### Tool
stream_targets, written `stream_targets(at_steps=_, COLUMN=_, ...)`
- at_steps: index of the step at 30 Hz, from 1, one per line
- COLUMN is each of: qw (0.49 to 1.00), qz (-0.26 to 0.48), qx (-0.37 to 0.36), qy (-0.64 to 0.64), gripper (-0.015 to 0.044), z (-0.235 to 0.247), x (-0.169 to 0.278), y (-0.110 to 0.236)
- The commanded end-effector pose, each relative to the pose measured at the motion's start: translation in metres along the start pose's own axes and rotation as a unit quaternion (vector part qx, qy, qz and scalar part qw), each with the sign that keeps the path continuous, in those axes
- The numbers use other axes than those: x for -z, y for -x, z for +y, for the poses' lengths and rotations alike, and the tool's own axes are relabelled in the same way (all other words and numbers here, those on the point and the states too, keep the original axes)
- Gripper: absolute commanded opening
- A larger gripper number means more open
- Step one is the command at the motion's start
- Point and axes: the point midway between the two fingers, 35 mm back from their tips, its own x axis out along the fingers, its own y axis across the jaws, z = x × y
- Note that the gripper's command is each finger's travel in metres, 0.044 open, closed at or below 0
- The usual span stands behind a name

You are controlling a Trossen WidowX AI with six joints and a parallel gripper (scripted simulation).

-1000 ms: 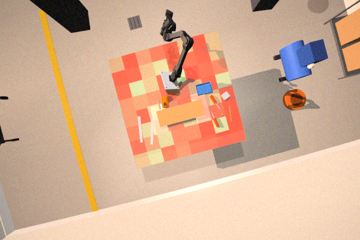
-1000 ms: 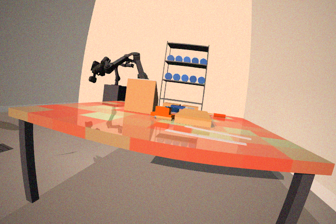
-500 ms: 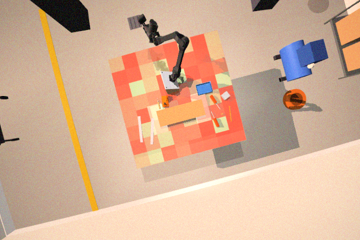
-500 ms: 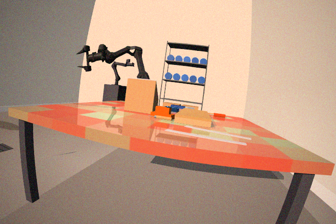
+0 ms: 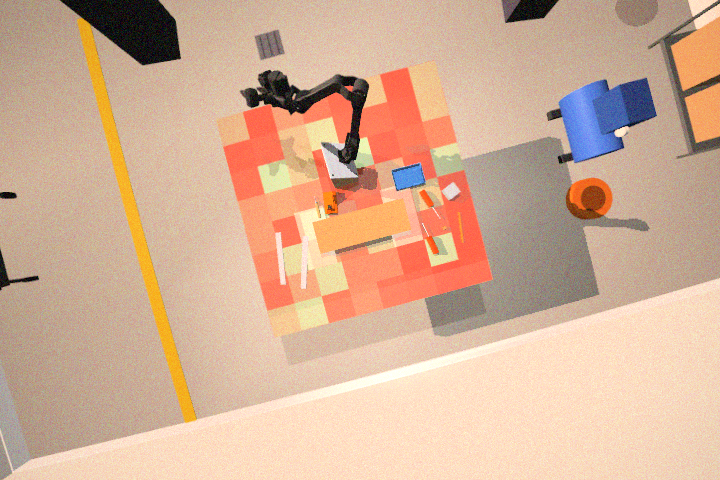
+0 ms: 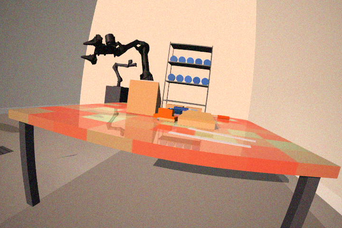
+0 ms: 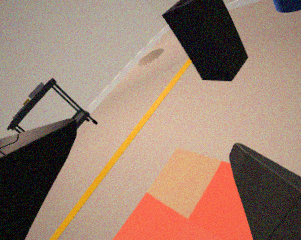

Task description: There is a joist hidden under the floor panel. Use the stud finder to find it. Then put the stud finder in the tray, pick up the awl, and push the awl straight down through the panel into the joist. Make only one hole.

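My gripper [image 5: 247, 96] [image 6: 87, 50] [image 7: 156, 139] is open and empty. It is raised high, out past the table's back left edge, far from the tools. The orange stud finder [image 5: 330, 202] [image 6: 166, 112] lies on the table just behind the left end of the tan floor panel [image 5: 362, 225] [image 6: 196, 119]. The blue tray [image 5: 408, 176] [image 6: 179, 109] sits behind the panel's right end. Two orange-handled pointed tools [image 5: 426, 198] [image 5: 431, 244] lie right of the panel; I cannot tell which is the awl. One orange handle [image 6: 223, 117] shows in the exterior view.
The arm's base block [image 5: 338, 164] [image 6: 143, 97] stands behind the stud finder. A small white box [image 5: 450, 190], a thin yellow stick [image 5: 460, 226] and two white strips [image 5: 280, 257] [image 5: 303, 263] lie on the checkered table [image 5: 372, 294] [image 7: 190, 234].
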Motion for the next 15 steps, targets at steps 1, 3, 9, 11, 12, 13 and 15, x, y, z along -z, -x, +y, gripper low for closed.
stream_targets(at_steps=1, qw=0.990, qz=0.075, qx=-0.053, qy=0.103, gripper=0.0440, z=0.038, x=0.055, y=0.012)
stream_targets(at_steps=3, qw=0.980, qz=0.110, qx=-0.080, qy=0.146, gripper=0.0440, z=0.057, x=0.084, y=0.024)
stream_targets(at_steps=9, qw=0.926, qz=0.206, qx=-0.157, qy=0.276, gripper=0.0440, z=0.095, x=0.167, y=0.068)
stream_targets(at_steps=11, qw=0.900, qz=0.230, qx=-0.184, qy=0.320, gripper=0.0440, z=0.102, x=0.189, y=0.082)
stream_targets(at_steps=12, qw=0.888, qz=0.244, qx=-0.194, qy=0.339, gripper=0.0440, z=0.105, x=0.204, y=0.091)
stream_targets(at_steps=13, qw=0.874, qz=0.257, qx=-0.204, qy=0.358, gripper=0.0440, z=0.107, x=0.217, y=0.100)
stream_targets(at_steps=15, qw=0.846, qz=0.282, qx=-0.223, qy=0.395, gripper=0.0440, z=0.110, x=0.244, y=0.119)
